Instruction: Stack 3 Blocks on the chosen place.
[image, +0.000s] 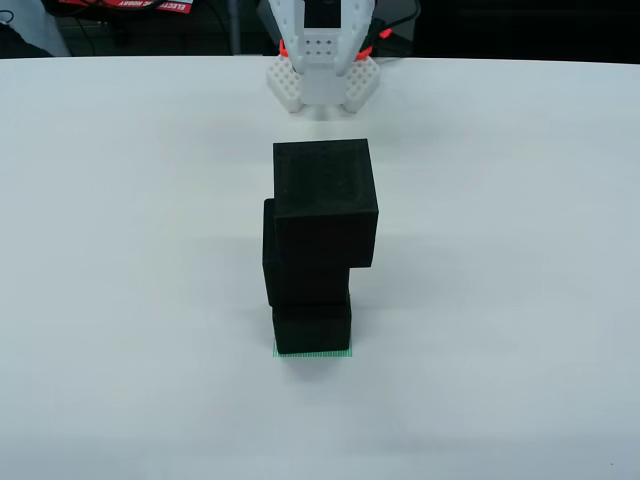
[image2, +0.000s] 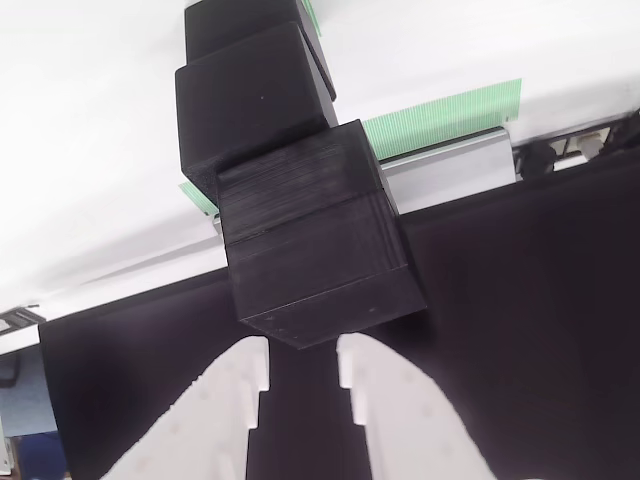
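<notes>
So the three black blocks are in one stack on the white table (image: 120, 250), and the stack's long axis runs straight up. The bottom block (image: 312, 328) sits on the green square (image: 314, 354); only a thin green edge peeks out along its front in the fixed view. The middle block (image: 300, 265) is shifted a bit to the left in that view, and the top block (image: 325, 200) is pushed back to the right and looks turned a little against the others, so the column is crooked but upright. All three touch the one below.

In the view riding on the arm, the gripper (image2: 303, 365) hangs just behind the top block (image2: 315, 245), with its two white fingers (image2: 235, 400) spread apart and nothing between them. They sit close to the block's near edge, but I can't tell if they touch it. In the fixed view the gripper (image: 322, 75) is at the far side of the table, beyond the stack.
</notes>
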